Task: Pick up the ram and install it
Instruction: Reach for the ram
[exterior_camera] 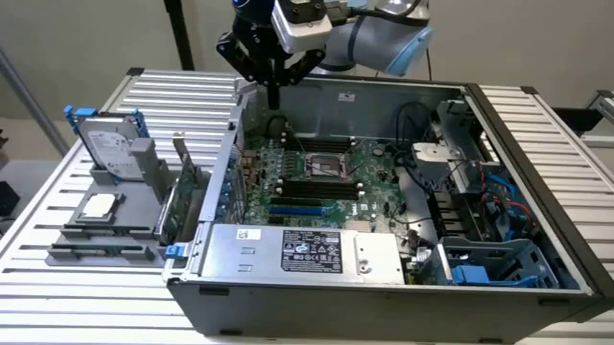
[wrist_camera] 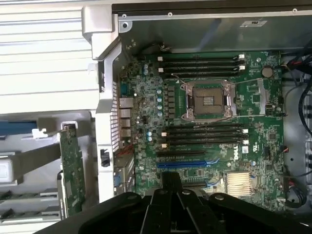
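My gripper (exterior_camera: 273,99) hangs over the back corner of the open computer case (exterior_camera: 537,237), on the exterior view's left, above the motherboard (exterior_camera: 317,180). Its dark fingers (wrist_camera: 170,187) are pressed together with nothing between them. A long narrow dark stick that looks like the ram (exterior_camera: 96,249) lies in a slot of the grey holder (exterior_camera: 72,231) outside the case, far from the gripper. Empty black memory slots (wrist_camera: 202,132) run beside the bare processor socket (wrist_camera: 207,101), with more slots (wrist_camera: 200,64) on its other side.
The grey holder also carries a hard drive (exterior_camera: 111,147), a silver processor chip (exterior_camera: 100,206) and a tall green expansion card (exterior_camera: 182,205). A power supply (exterior_camera: 307,251) fills the case's front. Cables and blue drive bays (exterior_camera: 479,266) crowd the exterior view's right.
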Robot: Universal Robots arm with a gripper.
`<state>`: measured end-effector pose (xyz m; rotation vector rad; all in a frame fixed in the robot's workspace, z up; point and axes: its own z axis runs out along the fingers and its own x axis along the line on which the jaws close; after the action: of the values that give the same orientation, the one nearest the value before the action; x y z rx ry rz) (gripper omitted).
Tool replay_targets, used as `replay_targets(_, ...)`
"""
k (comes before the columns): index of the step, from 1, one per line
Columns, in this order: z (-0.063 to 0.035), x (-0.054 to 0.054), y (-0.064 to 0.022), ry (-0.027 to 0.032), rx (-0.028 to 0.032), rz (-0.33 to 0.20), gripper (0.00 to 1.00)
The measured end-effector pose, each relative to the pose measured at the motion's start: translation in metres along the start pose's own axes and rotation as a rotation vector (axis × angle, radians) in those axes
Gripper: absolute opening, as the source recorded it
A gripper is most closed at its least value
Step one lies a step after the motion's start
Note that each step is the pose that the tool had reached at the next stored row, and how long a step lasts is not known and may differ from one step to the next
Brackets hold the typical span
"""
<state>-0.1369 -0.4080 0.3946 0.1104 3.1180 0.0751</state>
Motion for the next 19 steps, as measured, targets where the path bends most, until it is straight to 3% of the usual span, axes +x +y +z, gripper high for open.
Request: replay_targets(19, -0.0019, 0.081, -0.0438, -0.0001, 0.0000, 0.000, 0.00)
